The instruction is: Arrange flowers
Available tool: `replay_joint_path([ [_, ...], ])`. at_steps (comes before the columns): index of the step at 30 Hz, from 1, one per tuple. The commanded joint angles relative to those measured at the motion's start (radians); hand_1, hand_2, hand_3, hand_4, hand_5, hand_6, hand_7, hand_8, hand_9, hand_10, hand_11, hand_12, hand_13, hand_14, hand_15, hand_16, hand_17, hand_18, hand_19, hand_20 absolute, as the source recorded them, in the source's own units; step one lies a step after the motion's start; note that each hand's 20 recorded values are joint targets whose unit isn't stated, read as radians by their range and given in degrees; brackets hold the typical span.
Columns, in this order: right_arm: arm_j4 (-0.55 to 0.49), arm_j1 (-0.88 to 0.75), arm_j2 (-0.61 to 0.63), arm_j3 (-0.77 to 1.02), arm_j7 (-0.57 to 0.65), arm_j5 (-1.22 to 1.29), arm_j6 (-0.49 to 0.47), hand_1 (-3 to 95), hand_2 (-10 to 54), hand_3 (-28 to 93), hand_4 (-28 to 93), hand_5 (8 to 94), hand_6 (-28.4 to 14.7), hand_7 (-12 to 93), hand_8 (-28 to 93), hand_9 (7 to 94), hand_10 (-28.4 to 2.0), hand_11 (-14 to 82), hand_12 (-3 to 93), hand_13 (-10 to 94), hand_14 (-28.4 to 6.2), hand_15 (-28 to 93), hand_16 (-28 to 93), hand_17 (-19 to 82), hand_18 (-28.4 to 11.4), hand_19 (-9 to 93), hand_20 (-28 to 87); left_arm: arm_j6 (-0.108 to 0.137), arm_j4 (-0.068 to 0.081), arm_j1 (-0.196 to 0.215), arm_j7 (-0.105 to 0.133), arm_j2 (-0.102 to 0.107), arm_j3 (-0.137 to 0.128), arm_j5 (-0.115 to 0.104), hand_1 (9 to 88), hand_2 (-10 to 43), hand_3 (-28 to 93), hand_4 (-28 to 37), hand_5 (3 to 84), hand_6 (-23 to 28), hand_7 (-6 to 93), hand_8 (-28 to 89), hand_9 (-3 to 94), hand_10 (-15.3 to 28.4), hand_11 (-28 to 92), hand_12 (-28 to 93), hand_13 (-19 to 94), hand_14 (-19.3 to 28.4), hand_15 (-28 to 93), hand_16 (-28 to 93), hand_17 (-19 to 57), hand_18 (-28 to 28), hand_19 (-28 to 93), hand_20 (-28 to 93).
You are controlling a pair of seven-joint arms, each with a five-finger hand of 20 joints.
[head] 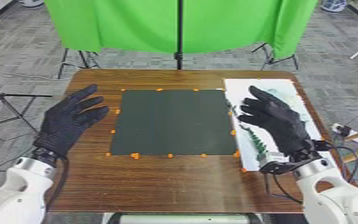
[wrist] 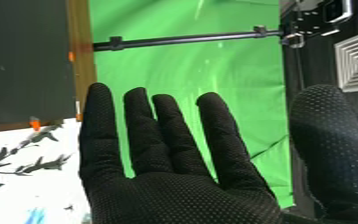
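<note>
In the head view my left hand [head: 69, 120] is over the table's left side, its fingers open and holding nothing. My right hand [head: 278, 117] is above the white sheet on the right, fingers open and empty; it hides part of what lies there. A green leafy stem [head: 255, 144] lies on the sheet beside this hand. In the right wrist view my right hand [wrist: 175, 197] has its fingers straight and its thumb apart. Dark leafy sprigs [wrist: 24, 160] lie on the white sheet there, beside the hand.
A dark grey mat [head: 171, 122] with orange marks round its edge lies on the brown table [head: 171, 185]. The white sheet [head: 246, 87] adjoins its right side. A green cloth [head: 131, 25] hangs on a black stand behind the table.
</note>
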Motion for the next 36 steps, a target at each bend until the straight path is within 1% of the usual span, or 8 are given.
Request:
replay_joint_path([
  [1, 0.000, 0.020, 0.022, -0.008, 0.026, 0.015, -0.009, 12.2, 9.8, 88, -25, 30.9, -4.4, 13, -11, 31.3, -13.7, 8.9, 19.8, 27, -11.9, 11, 30, 2, -22.0, 49, 23, -0.004, 0.005, 0.028, 0.015, -0.027, 0.020, -0.003, 25.4, -1.2, 71, -26.9, 34.4, 2.0, 24.9, -12, 30.4, 13.3, 30, 14, 28, 15.9, 48, -3, -6.9, 23.7, 55, 10],
  [7, 0.004, 0.029, 0.054, -0.019, 0.009, 0.003, 0.046, 14.0, 6.8, 87, -26, 30.9, -4.4, 13, -11, 31.6, -13.6, 9.2, 20.0, 27, -11.8, 11, 30, 2, -22.0, 49, 23, -0.001, -0.012, 0.066, 0.030, -0.043, 0.009, -0.002, 25.4, -1.2, 71, -26.9, 34.4, 2.0, 24.9, -12, 30.4, 13.3, 31, 14, 28, 15.9, 48, -3, -6.9, 23.7, 55, 10],
  [11, -0.013, 0.028, 0.104, -0.023, -0.037, -0.076, 0.148, 15.0, -1.8, 83, -28, 31.1, -4.4, 14, -12, 33.9, -13.6, 13.5, 19.9, 30, -11.3, 16, 28, 4, -22.1, 51, 24, 0.020, -0.024, 0.084, 0.044, -0.024, -0.017, -0.004, 25.4, -1.1, 71, -26.9, 34.3, 2.0, 25.0, -12, 30.4, 13.2, 31, 14, 28, 16.0, 48, -3, -7.0, 23.7, 55, 10],
  [19, -0.087, -0.043, 0.294, -0.008, 0.031, -0.396, 0.475, 20.3, -9.5, 75, -28, 45.1, -5.4, 36, -21, 46.6, -14.2, 52.9, 23.4, 45, -12.1, 69, 13, 21, -19.9, 78, 35, 0.034, -0.056, 0.171, 0.035, -0.011, -0.096, -0.009, 25.3, -1.2, 71, -26.7, 34.3, 2.0, 24.8, -12, 30.3, 13.3, 31, 14, 28, 15.9, 48, -3, -6.9, 23.7, 55, 10],
  [22, -0.118, -0.082, 0.324, 0.027, 0.100, -0.542, 0.432, 24.7, -9.5, 72, -28, 57.2, -2.4, 49, -24, 55.0, -14.1, 58.3, 25.6, 56, -13.3, 79, 19, 28, -19.5, 87, 39, 0.036, -0.070, 0.205, 0.041, -0.008, -0.122, -0.009, 25.3, -1.2, 71, -26.7, 34.2, 1.9, 24.9, -12, 30.4, 13.2, 31, 14, 28, 16.0, 48, -3, -6.9, 23.7, 55, 10],
  [27, -0.132, -0.090, 0.382, 0.000, 0.222, -0.871, 0.186, 33.3, -9.5, 55, -28, 73.2, -0.6, 52, -23, 74.9, -12.9, 61.4, 32.7, 68, -13.6, 81, 28, 38, -21.2, 93, 47, 0.046, -0.093, 0.273, 0.048, -0.023, -0.162, -0.009, 25.3, -1.3, 71, -26.7, 34.1, 1.9, 24.9, -12, 30.4, 13.2, 31, 14, 28, 16.0, 48, -3, -7.0, 23.7, 55, 10],
  [32, -0.127, -0.084, 0.399, -0.015, 0.341, -0.896, -0.084, 35.5, -8.2, 15, -17, 75.7, -0.6, 53, -21, 77.4, -12.6, 61.4, 36.3, 70, -13.7, 80, 31, 40, -21.9, 93, 50, 0.047, -0.090, 0.260, 0.043, -0.019, -0.159, -0.012, 25.3, -1.3, 71, -26.7, 34.2, 1.9, 24.9, -12, 30.4, 13.2, 31, 14, 28, 16.0, 47, -3, -7.0, 23.7, 55, 10],
  [36, -0.114, -0.078, 0.411, -0.064, 0.362, -0.944, -0.095, 28.5, -6.0, 9, -13, 74.2, -1.4, 51, -21, 77.5, -12.6, 61.3, 36.6, 69, -14.3, 80, 31, 39, -21.9, 93, 50, 0.045, -0.095, 0.266, 0.047, -0.020, -0.158, -0.010, 25.3, -1.4, 71, -26.8, 34.2, 1.9, 24.9, -12, 30.4, 13.2, 31, 14, 28, 16.0, 47, -3, -7.0, 23.7, 55, 10],
])
